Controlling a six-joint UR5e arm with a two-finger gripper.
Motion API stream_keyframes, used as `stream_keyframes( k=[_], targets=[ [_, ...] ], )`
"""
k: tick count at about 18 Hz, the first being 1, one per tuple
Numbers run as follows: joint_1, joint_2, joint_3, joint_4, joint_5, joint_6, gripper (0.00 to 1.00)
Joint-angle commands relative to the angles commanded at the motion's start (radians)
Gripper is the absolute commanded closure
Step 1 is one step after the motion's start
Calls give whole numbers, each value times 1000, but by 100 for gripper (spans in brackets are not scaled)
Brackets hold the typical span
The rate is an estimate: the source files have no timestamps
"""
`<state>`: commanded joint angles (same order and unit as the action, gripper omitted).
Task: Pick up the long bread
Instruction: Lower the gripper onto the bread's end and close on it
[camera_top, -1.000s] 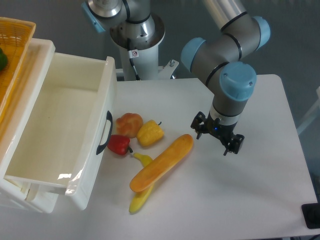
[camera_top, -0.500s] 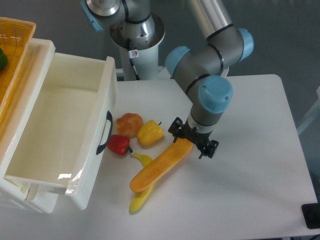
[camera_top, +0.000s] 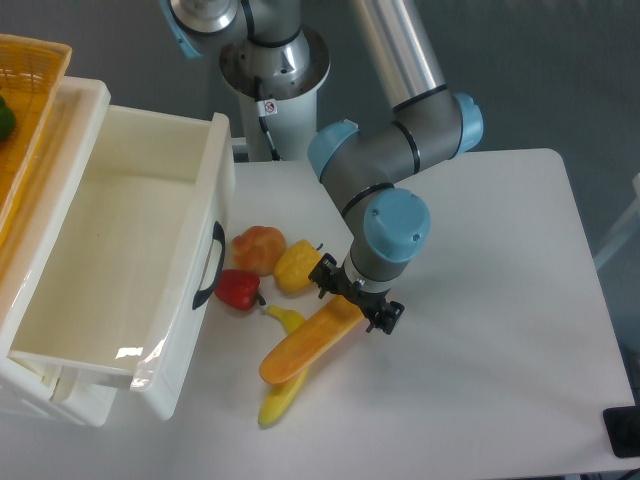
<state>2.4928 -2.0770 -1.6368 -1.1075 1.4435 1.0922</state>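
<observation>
The hand (camera_top: 356, 299) sits over the upper end of the long bread (camera_top: 310, 340), fingers spread wide with one black fingertip on each side of the loaf, not yet closed on it as far as the view shows; whether the pads touch the sides I cannot tell; the long bread lies flat on the tabletop (camera_top: 500, 330), running from under the hand down and away to the lower left, its far end resting across the banana (camera_top: 280, 385), which sticks out beyond it on both sides; just to the hand's left sits the yellow pepper (camera_top: 299, 266), with the round orange-pink bun (camera_top: 259, 249) and the red pepper (camera_top: 237, 289) further that way, then the white drawer (camera_top: 140, 260) right beside them; judged as a toy loaf it looks light, stiff and hollow-plastic smooth, so slippery rather than fragile; the rounded, tapering end is a poor place to pinch, the fingers could squeeze it out sideways; gripping this far from the middle, the long free end would likely droop or swing on lifting; better hold is across the narrow width nearer the loaf's middle, further down its length from the hand, clear of the banana underneath so only the bread comes up; firm closure is fine, no crush risk apparent.
</observation>
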Motion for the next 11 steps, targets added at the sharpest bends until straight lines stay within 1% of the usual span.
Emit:
stream_keyframes(
  k=[7,11],
  targets=[
    [-9,-38,26,2,0,-21,9],
    [-9,-41,31,2,0,-28,32]
  ],
)
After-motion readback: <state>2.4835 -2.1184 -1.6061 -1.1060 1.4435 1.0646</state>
